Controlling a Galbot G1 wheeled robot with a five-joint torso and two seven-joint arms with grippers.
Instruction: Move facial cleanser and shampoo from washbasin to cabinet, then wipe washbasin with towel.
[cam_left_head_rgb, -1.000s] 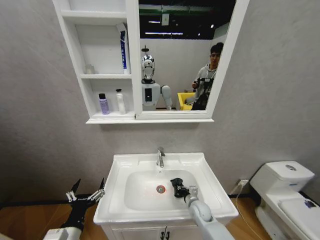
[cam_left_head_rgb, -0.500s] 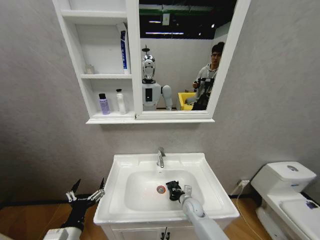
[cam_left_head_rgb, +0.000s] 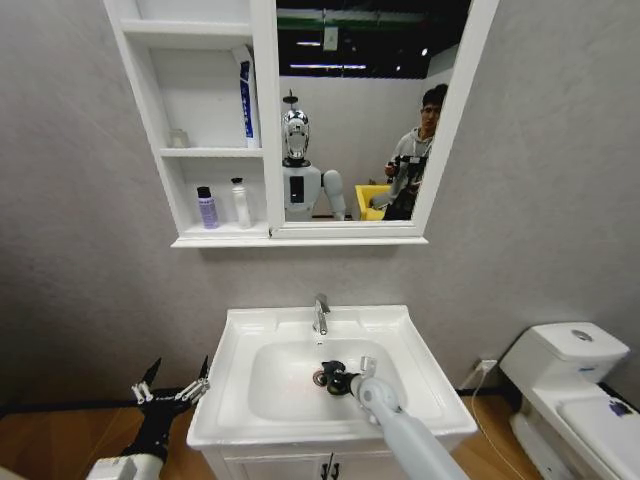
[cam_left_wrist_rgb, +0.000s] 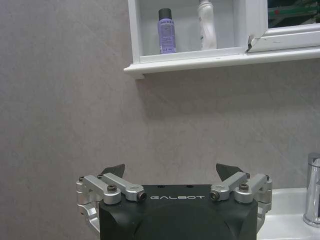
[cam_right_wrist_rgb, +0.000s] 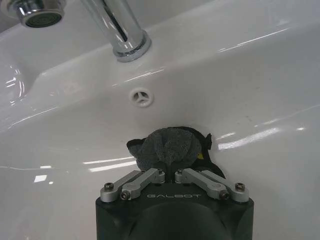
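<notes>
in the bowl of the washbasin (cam_left_head_rgb: 415, 385), right gripper (cam_left_head_rgb: 338, 378) clenched on the towel (cam_right_wrist_rgb: 170, 146), pressing it just beside the drain; left gripper (cam_left_head_rgb: 170, 391) released, parked beside the basin.

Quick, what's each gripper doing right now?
Left gripper: open, holding nothing, parked beside the washbasin.
Right gripper: shut on the towel, down in the bowl.

The white rectangular ceramic washbasin (cam_right_wrist_rgb: 260, 75) is gleaming glossy and smooth, the chrome metal tap (cam_right_wrist_rgb: 117, 30) is shining mirror-bright, and the dark grey towel (cam_right_wrist_rgb: 167, 146) is looking matt, fuzzy cloth.
</notes>
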